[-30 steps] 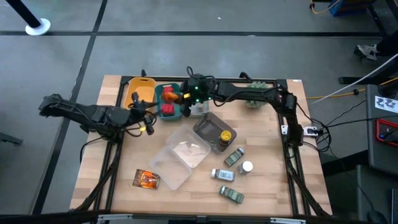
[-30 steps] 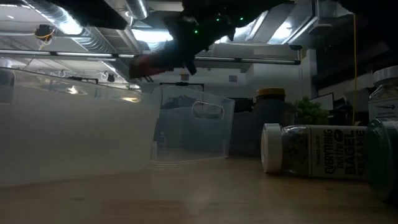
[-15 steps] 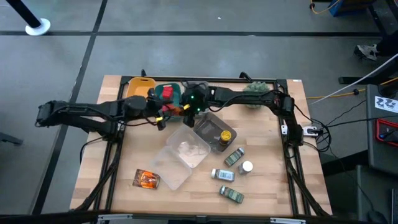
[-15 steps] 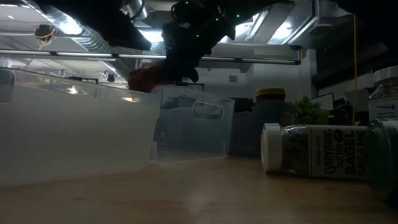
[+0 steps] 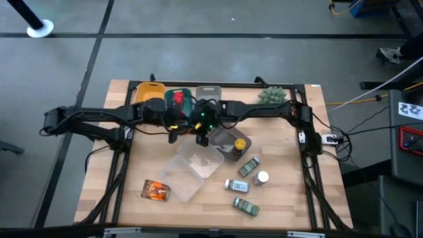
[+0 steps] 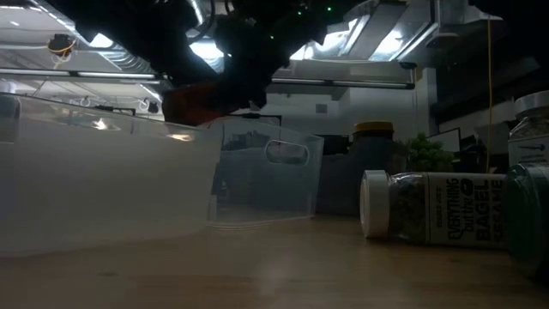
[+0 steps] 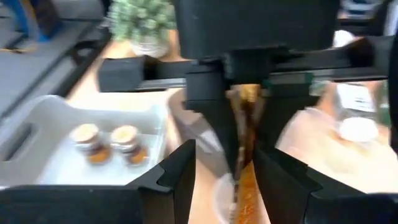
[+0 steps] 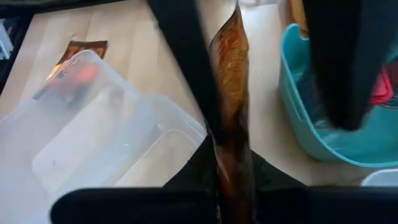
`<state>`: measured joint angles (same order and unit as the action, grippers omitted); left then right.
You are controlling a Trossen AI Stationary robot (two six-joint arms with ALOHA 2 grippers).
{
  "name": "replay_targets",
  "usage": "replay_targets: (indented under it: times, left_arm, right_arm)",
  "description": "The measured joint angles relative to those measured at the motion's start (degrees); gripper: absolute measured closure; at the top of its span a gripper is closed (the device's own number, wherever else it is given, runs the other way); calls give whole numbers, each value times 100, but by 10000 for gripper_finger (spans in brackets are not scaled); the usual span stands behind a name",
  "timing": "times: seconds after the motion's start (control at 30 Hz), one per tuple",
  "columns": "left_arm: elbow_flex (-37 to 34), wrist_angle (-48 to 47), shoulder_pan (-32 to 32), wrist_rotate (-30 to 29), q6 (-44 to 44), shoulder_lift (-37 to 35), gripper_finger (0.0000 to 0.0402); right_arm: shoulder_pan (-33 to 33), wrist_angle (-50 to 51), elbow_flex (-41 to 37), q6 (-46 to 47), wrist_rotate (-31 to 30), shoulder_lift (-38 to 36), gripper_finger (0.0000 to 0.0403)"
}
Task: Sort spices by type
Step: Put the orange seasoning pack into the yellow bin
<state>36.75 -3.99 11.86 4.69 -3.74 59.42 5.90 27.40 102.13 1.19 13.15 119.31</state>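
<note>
Sorting looks about half done. Leftmost, one crinkly orange foil packet [image 5: 156,190] lies loose on the wooden table [image 5: 284,198]. The left gripper [image 5: 173,127] reaches toward the centre; whether it is wide or narrow, I cannot tell. The teal bin [image 5: 180,100] holds a red packet [image 5: 176,99]. The right gripper [image 5: 201,135] pinches another orange packet [image 8: 231,112] above the clear trays [image 5: 198,162]. Green-labelled jars [image 5: 248,166] wait rightward. The grey bin's contents show only partly.

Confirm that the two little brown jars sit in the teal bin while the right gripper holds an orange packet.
Not quite. The two brown jars sit in the grey bin, not the teal one; the left wrist view shows this. The right gripper does hold an orange packet.
</note>
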Motion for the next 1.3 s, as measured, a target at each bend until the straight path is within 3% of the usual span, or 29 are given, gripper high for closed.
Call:
replay_targets:
  times: [0.1,0.33,0.77,1.07,1.3]
  left_arm:
    - [0,-52,-7,269,156,33,258]
    - [0,-302,-8,284,235,33,278]
    - [0,-317,-11,520,78,33,393]
    - [0,-317,-2,455,275,17,398]
    - [0,-316,-7,415,311,-85,400]
  right_arm:
    - [-34,12,0,-19,-1,-2,388]
    - [-69,24,0,-22,-4,-4,385]
    - [-62,-43,0,-22,-11,-9,384]
    - [-64,-91,0,-16,-230,-9,362]
    - [-63,-142,0,-129,-380,-11,304]
